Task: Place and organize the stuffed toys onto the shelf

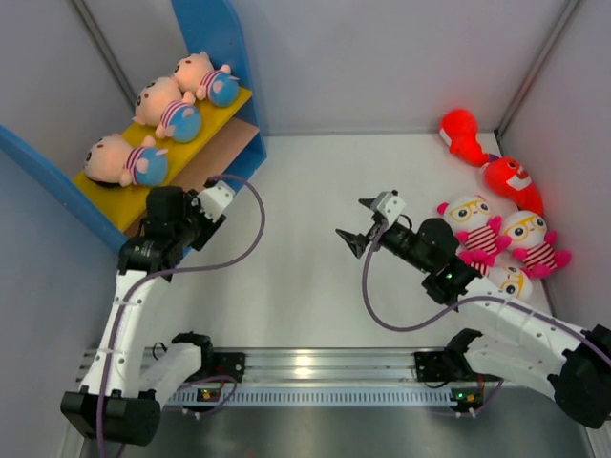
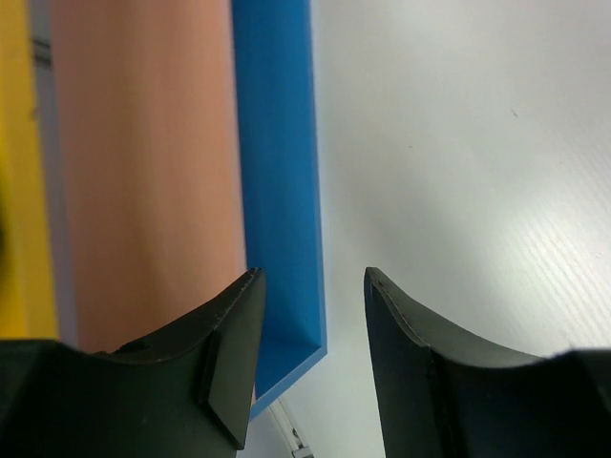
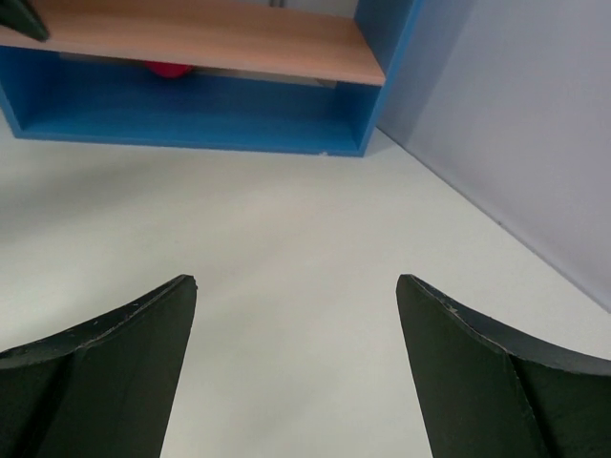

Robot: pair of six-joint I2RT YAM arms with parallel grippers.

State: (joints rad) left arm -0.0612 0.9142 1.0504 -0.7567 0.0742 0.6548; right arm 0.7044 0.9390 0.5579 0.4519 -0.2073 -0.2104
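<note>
Left hand (image 2: 310,277) is about half open with nothing in it, moving just beside the shelf's (image 1: 205,29) open front. A careless swing there could knock the shelf and roll the peach dolls (image 1: 167,107) off the yellow board.

Right hand (image 1: 348,241) is spread wide and empty over the middle of the desk (image 1: 305,181). The owls (image 1: 474,224) are bunched up touching each other by its arm, so a grab might snag two.

Count:
- three dolls up top
- two red creatures (image 1: 463,134) at the far right
- three owls, I think, as the third is half hidden

There's also something red under the tan board, can't tell what.
</note>
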